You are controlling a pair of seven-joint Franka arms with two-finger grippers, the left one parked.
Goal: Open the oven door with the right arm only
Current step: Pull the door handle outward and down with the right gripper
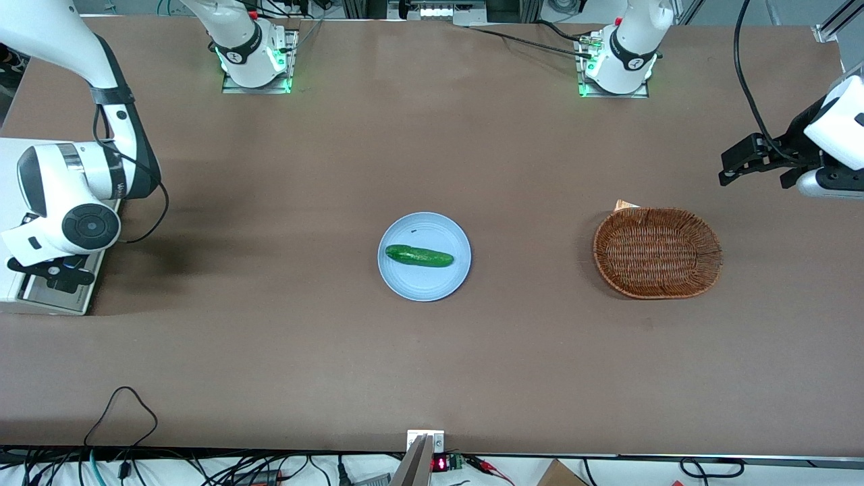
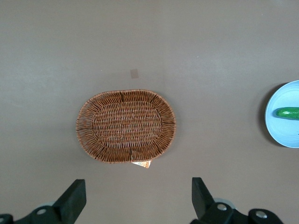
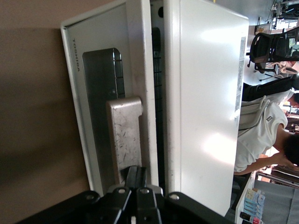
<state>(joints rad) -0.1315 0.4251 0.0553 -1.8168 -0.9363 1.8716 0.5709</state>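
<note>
The white oven [image 1: 12,156] stands at the working arm's end of the table, mostly covered by the right arm [image 1: 67,202]. In the right wrist view the oven body [image 3: 205,107] and the oven door [image 3: 96,84] are parted by a narrow dark gap, so the door is slightly ajar. The door has a white frame, a dark window and a scratched silver bar handle [image 3: 124,135]. My gripper [image 3: 138,172] has its fingers pressed together, with the tips at the end of the handle, against the door's top edge. In the front view the gripper [image 1: 55,273] hangs over the door [image 1: 61,305].
A light blue plate [image 1: 432,287] with a cucumber [image 1: 418,256] lies mid-table. A wicker basket [image 1: 658,253] lies toward the parked arm's end. A black cable [image 1: 152,216] loops off the right arm beside the oven.
</note>
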